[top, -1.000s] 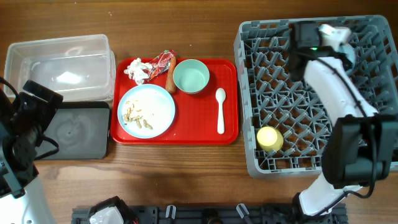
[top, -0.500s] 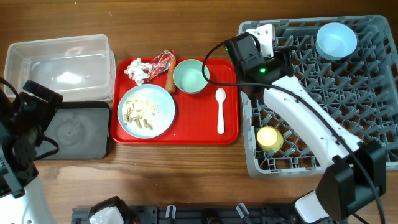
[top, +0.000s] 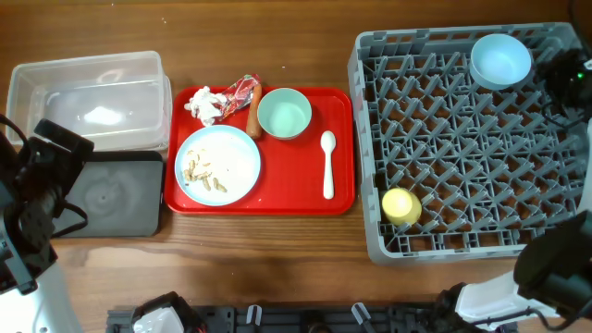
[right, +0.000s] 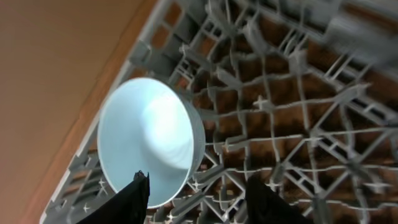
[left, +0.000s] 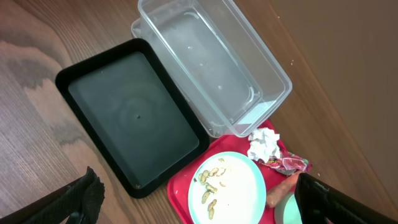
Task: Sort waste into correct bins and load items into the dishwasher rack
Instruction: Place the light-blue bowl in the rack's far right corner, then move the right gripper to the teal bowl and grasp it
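On the red tray lie a pale-blue plate (top: 217,165) with beige food scraps (top: 203,171), a mint bowl (top: 284,113), a white spoon (top: 327,162), a white tissue (top: 205,104), a red foil wrapper (top: 240,92) and a sausage piece (top: 254,118). The grey dishwasher rack (top: 462,157) holds a second bowl (top: 500,60) in its back right corner and a yellow cup (top: 400,205) at front left. My right gripper (right: 199,202) is open and empty just beside that bowl (right: 149,146). My left gripper (left: 199,205) is open and empty, high above the black tray's left edge.
The clear tub (top: 88,97) stands at the back left with the black tray (top: 116,194) in front of it, both empty. The red tray (top: 277,205) lies between them and the rack. My left arm (top: 51,157) hangs over the black tray's left edge; my right arm (top: 569,79) is at the rack's right edge.
The right arm has let go of the bowl in the rack's back corner, swung across the rack and drawn back to the right edge. The left arm has not moved.
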Motion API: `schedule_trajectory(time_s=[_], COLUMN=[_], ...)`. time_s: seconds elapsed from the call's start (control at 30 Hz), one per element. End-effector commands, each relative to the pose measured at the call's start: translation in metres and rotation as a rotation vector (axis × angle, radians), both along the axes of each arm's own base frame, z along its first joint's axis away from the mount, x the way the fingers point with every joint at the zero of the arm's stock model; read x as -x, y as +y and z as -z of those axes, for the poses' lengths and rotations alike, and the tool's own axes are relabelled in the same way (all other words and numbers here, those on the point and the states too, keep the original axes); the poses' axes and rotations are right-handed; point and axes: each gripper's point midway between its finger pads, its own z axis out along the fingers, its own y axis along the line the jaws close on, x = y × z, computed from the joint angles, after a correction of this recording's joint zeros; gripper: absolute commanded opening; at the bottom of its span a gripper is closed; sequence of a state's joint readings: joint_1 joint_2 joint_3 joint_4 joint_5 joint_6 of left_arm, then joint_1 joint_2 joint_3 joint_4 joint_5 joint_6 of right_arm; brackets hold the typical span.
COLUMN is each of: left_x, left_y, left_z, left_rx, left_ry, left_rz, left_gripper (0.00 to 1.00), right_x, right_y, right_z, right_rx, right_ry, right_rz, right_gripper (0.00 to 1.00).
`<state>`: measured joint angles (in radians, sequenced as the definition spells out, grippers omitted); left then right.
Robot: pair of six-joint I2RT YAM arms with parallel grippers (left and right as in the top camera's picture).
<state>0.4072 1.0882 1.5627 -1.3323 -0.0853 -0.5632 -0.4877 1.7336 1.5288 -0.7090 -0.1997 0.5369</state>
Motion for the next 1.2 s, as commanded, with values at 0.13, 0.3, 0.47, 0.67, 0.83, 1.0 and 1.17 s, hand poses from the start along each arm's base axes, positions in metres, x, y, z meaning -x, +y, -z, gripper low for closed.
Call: schedule_trajectory(time_s=[0.13, 0.3, 0.47, 0.67, 0.83, 1.0, 1.17], left_x=[0.001, 0.001, 0.001, 0.001, 0.001, 0.001, 0.001], left_y=[0.004, 0.004, 0.004, 0.004, 0.004, 0.004, 0.004], left_z=[-0.001, -0.001, -0.001, -0.001, -0.001, -0.001, -0.001], left_rx=[-0.008, -0.008, -0.008, -0.008, -0.008, -0.008, -0.008], left_ry=[-0.002, -0.002, -0.002, -0.002, -0.002, -0.002, -0.002], left_rz=[-0.025, -0.025, -0.025, -0.025, -0.025, -0.025, -0.025], left_gripper=[1.0, 1.0, 1.0, 1.0, 1.0, 1.0, 1.0], right_x=[-0.025, -0.014, 0.001, 0.057, 0.148, 0.139, 0.091], right_y=[0.025, 0.016, -0.001, -0.012, -0.032, -0.003, 0.002], right_z=[0.08, 0.085, 0.043, -0.036, -0.052, -0.027, -0.022], right_rx=[-0.188, -0.141, 0.015, 0.238, 0.583, 0.688, 0.938], right_ry=[0.105, 0.159, 0.142, 0.146, 0.52, 0.578, 0.579], right_rz=[-0.062, -0.017, 0.015, 0.12, 0.391, 0.324, 0.186], right_gripper=[0.5, 0.04, 0.04, 0.04, 0.04, 0.04, 0.04])
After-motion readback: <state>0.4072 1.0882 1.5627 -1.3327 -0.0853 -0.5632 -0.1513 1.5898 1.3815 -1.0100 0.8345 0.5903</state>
